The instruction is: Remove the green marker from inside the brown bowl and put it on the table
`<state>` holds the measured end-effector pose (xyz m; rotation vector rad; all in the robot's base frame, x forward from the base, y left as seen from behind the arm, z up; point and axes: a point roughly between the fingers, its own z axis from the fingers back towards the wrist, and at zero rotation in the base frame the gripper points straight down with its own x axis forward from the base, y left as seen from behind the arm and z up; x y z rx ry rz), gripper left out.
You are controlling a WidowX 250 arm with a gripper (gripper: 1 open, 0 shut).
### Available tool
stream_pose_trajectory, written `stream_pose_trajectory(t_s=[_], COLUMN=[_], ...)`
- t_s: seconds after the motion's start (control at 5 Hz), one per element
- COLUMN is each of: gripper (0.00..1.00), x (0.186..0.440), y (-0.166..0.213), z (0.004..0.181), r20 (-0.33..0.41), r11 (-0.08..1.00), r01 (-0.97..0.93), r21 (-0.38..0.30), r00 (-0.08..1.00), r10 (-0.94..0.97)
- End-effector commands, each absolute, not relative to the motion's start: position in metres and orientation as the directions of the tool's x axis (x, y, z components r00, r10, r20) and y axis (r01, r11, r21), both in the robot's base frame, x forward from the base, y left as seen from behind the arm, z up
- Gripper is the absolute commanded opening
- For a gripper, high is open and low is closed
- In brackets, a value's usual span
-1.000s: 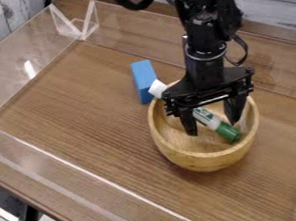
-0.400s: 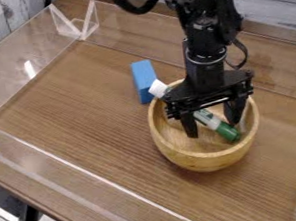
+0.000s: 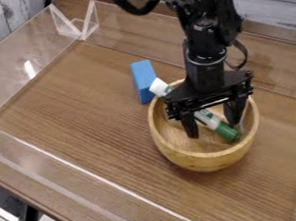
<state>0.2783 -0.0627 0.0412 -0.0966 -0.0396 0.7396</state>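
The brown bowl point(image 3: 185, 153) sits on the table point(image 3: 82, 100) at the right of centre. Inside it lies the green marker point(image 3: 217, 123), slanting from the bowl's far left rim down to the right, partly hidden by the gripper. My gripper point(image 3: 213, 121) points straight down into the bowl, open, with one finger point(image 3: 190, 124) on the marker's left and the other on its right. The jaws straddle the marker without closing on it.
A blue rectangular block point(image 3: 147, 79) lies just behind and left of the bowl, touching or nearly touching its rim. Low clear acrylic walls point(image 3: 20, 147) border the tabletop. A clear stand point(image 3: 74, 25) sits at the far left corner.
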Motion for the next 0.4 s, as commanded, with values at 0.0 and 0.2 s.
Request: stream_pose_trajectory(t_s=[0.0,0.2], gripper=[1.0,1.0], x=[0.2854,0.2865], y=[-0.0666,-0.0667], z=[0.0498,0.0494], r20=[0.031,0.034], r11=[0.741,0.739], r01=[-0.659,-0.662], r21=[-0.129,-0.127], r00=[0.744,0.742], r10=[0.667,0.67])
